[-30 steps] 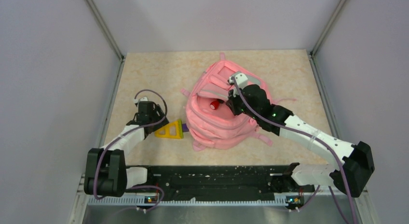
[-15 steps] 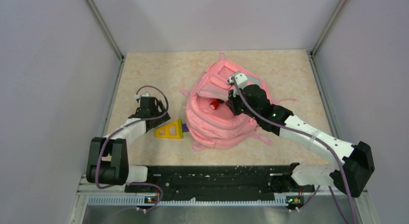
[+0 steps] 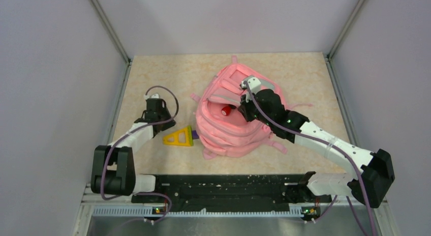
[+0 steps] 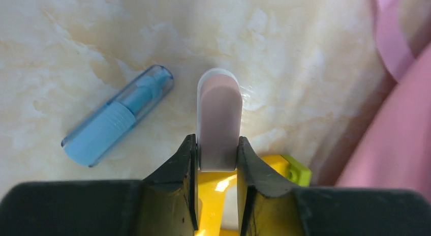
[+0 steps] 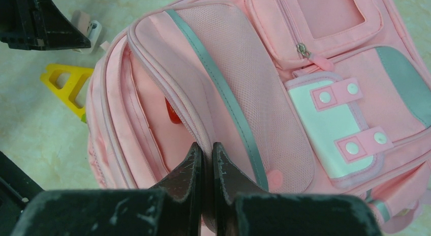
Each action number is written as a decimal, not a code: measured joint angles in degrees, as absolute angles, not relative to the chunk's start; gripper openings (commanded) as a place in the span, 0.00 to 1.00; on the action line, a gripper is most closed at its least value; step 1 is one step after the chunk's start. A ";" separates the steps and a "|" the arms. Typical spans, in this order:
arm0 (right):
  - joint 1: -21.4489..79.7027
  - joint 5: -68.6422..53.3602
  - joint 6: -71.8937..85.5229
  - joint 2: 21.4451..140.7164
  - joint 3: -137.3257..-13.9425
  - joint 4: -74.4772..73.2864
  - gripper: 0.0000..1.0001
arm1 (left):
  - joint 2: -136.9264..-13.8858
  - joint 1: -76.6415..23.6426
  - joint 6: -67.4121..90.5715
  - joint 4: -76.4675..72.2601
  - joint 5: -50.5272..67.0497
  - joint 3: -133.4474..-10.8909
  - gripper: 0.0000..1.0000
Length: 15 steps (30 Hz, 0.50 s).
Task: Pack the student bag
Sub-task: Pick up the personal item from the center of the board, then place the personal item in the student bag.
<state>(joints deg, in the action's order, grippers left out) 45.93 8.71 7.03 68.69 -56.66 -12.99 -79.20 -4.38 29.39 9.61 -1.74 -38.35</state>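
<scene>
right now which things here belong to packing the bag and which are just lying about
In the job: student bag, its rim pinched by the right hand; pale pink piece in the left hand; red thing inside it.
Lying about: yellow triangle; blue tube.

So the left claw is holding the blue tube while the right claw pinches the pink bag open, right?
Not quite. The left wrist view shows the left claw gripping a pink block; the blue tube lies loose on the table beside it. The right claw does pinch the pink bag at its opening edge.
</scene>
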 measured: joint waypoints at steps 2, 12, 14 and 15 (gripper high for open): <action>45.93 8.69 7.03 68.69 -56.66 -12.99 0.00 | -75.85 -4.56 28.97 9.41 0.30 -37.15 0.02; 45.93 8.69 7.05 68.71 -56.66 -12.97 0.00 | -49.41 -19.27 25.54 4.47 11.70 -32.56 0.04; 45.95 8.69 7.07 68.71 -56.66 -12.97 0.00 | -49.12 -23.22 26.33 1.13 14.39 -32.88 0.04; 45.93 8.67 7.07 68.69 -56.66 -12.97 0.00 | -49.74 -24.45 26.85 -0.14 15.27 -33.04 0.04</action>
<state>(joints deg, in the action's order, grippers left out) 45.93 8.67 7.07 68.69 -56.66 -12.97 -49.74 -24.45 26.85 -0.14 15.27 -33.04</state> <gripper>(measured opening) 0.042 0.318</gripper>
